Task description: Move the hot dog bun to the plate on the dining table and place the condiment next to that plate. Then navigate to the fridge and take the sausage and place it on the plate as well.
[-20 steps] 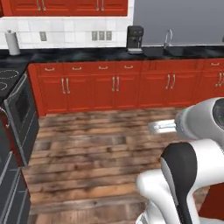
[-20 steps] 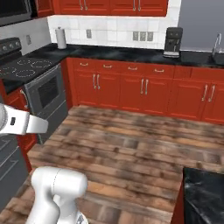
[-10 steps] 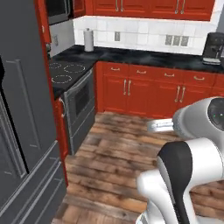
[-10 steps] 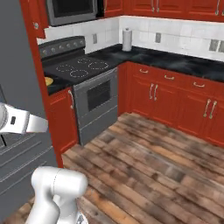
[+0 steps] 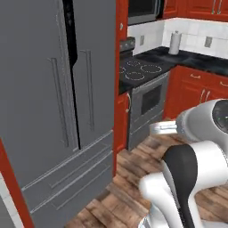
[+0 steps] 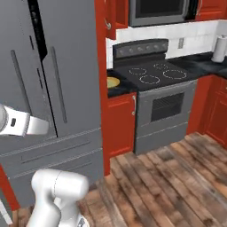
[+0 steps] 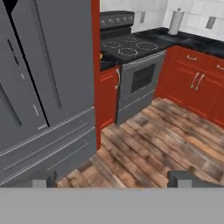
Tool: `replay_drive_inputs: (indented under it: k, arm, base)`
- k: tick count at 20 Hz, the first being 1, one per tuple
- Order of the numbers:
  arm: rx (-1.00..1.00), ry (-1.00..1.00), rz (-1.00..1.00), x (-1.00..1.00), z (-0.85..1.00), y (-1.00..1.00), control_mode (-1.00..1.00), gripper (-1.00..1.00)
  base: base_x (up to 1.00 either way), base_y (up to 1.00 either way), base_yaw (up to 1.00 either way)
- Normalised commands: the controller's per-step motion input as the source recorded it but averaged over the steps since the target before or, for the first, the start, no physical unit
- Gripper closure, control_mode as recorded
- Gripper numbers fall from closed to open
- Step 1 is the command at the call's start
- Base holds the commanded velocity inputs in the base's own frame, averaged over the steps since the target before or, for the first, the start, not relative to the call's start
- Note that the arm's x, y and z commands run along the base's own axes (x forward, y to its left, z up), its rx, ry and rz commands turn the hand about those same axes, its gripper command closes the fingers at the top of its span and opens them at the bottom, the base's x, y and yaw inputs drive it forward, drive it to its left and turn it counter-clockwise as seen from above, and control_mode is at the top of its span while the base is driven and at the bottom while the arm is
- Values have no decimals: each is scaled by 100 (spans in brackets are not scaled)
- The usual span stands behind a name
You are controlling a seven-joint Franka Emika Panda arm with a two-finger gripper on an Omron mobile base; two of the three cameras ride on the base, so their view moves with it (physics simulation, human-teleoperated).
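The fridge (image 5: 53, 111) is a tall dark grey unit with long vertical bar handles and lower drawers; its doors are shut. It stands at the left in the right base view (image 6: 57, 88) and in the hand view (image 7: 43, 87). My gripper (image 7: 113, 179) is open, its two dark fingertips (image 7: 43, 178) wide apart with nothing between them, some way short of the fridge and pointing at the floor in front of it. The hot dog bun, the plate, the condiment, the dining table and the sausage are out of view.
A black-topped stove (image 6: 155, 77) with a grey oven front stands right of the fridge, past a narrow red cabinet (image 6: 120, 124). A small yellow round thing (image 6: 111, 82) lies on that cabinet's counter. A microwave (image 6: 159, 11) hangs above. Red wall cabinets (image 7: 197, 83) and wooden floor (image 7: 153, 144) lie to the right.
The whole picture has swung as the base turned left: the red counters slid out to the right and the fridge came into view. The gripper stays open.
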Motion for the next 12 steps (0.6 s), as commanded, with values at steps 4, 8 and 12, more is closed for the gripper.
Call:
replay_drive_inputs:
  k: [4,8,12]
  arm:
    - [0,0,0,0,0,0,100,-100]
    - [0,0,0,0,0,0,100,-100]
    - [0,0,0,0,0,0,100,-100]
  base:
    - [44,0,74]
    - [43,0,75]
    - [47,-22,71]
